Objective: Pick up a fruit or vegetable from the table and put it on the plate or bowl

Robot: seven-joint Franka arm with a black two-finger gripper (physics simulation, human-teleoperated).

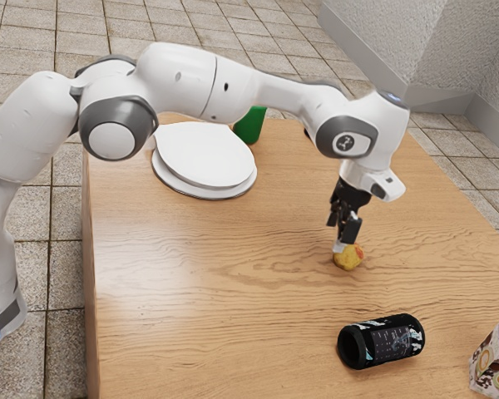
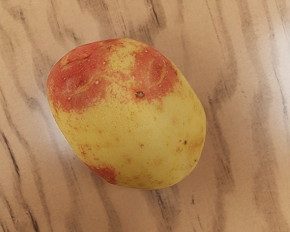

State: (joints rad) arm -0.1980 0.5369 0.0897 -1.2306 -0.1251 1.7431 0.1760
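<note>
Gripper [image 1: 346, 238] just above potato [image 1: 350, 258] on bench [image 1: 233, 283]; cannot tell how far open. Risk: rounded potato rolls or squirts out under off-centre pinch.

Potato [image 2: 128, 116] lies on wood table [image 2: 261, 145]; yellow skin, red patches at one end, small dark eyes; table grain dark-streaked.

Wooden tabletop [image 1: 233, 283], light grain, five items on it.
White plate [image 1: 204, 158] at the far side, green object [image 1: 251, 125] just behind it; yellow-and-red potato [image 1: 349, 258] toward the exterior view's right; black can [image 1: 381, 341] on its side nearer the front; printed carton [image 1: 495, 366] at the front right corner.
</note>
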